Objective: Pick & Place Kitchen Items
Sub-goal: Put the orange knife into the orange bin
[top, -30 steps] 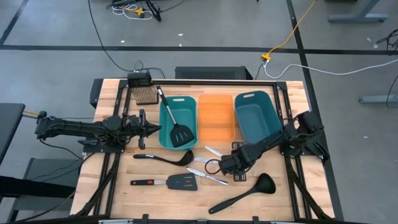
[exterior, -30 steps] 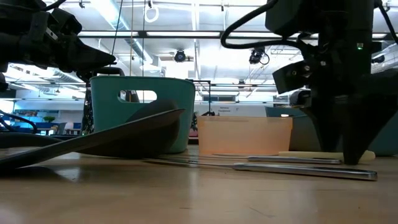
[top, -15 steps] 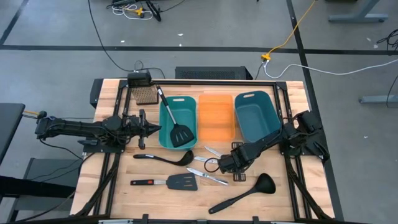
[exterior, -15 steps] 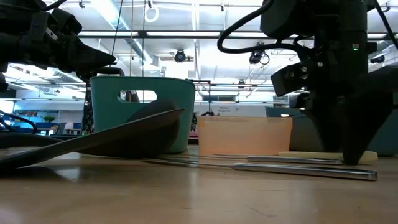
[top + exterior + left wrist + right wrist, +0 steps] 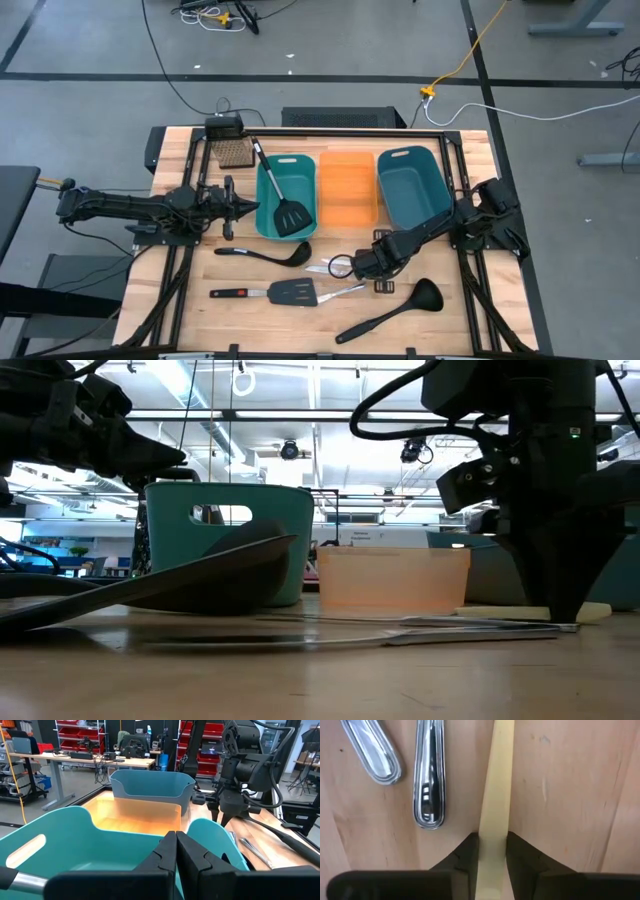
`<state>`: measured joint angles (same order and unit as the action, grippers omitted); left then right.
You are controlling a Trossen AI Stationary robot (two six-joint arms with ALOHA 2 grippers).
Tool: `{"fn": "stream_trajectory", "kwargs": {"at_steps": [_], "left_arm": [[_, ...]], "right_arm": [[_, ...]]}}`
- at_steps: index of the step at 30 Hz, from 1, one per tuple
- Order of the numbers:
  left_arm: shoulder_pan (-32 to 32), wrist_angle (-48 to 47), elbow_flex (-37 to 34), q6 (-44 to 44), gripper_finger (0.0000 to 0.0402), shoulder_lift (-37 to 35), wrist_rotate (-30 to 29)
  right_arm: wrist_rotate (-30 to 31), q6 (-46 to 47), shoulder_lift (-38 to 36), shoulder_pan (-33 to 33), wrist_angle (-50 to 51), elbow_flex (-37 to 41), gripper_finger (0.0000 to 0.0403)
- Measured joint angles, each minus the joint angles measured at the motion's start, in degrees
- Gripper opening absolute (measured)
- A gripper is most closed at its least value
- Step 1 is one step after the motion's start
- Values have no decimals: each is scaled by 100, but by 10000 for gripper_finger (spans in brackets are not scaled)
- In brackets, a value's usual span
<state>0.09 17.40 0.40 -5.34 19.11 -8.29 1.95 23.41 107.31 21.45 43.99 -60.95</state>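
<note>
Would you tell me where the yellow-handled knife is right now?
In the right wrist view the yellow-handled knife lies on the table between the right gripper's fingers, beside two silver knife handles.

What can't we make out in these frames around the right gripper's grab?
- Yellow-handled knife: blade mostly unseen; right wrist view cuts it off, and the right gripper covers it from above.
- Silver knives: smeared in low view, count unclear.
- Spatula in the teal bin: in low view the bin wall hides it.
</note>
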Motion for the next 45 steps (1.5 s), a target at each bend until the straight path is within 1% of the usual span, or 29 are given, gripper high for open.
{"fn": "stream_trajectory", "kwargs": {"at_steps": [8, 13, 20, 25, 27, 30, 33, 37, 42, 45], "left_arm": [[-1, -19, 0, 0, 9, -1, 0], [1, -19, 0, -2, 9, 0, 0], [-1, -19, 0, 0, 9, 0, 0], [1, -19, 0, 2, 9, -2, 0], [0, -25, 0, 3, 9, 0, 0], [1, -27, 0, 4, 9, 0, 2], [1, -28, 0, 7, 9, -2, 0], [1, -28, 0, 5, 9, -2, 0], [1, -28, 0, 2, 9, 0, 0], [-1, -29, 0, 2, 9, -2, -2]], "right_arm": [[266, 181, -260, 9, 111, -1, 84], [751, 369, -357, -23, 260, 19, 84], [680, 493, -391, 29, 428, 7, 83], [368, 692, -493, 77, 507, 0, 83], [379, 767, -624, 133, 485, -1, 83], [556, 865, -884, 227, 495, -2, 83], [844, 884, -1178, 321, 259, -5, 83], [1349, 679, -1615, 407, -109, -7, 83], [1733, 356, -2236, 428, -696, -12, 83], [2092, 265, -2605, 451, -713, -17, 83]]}}
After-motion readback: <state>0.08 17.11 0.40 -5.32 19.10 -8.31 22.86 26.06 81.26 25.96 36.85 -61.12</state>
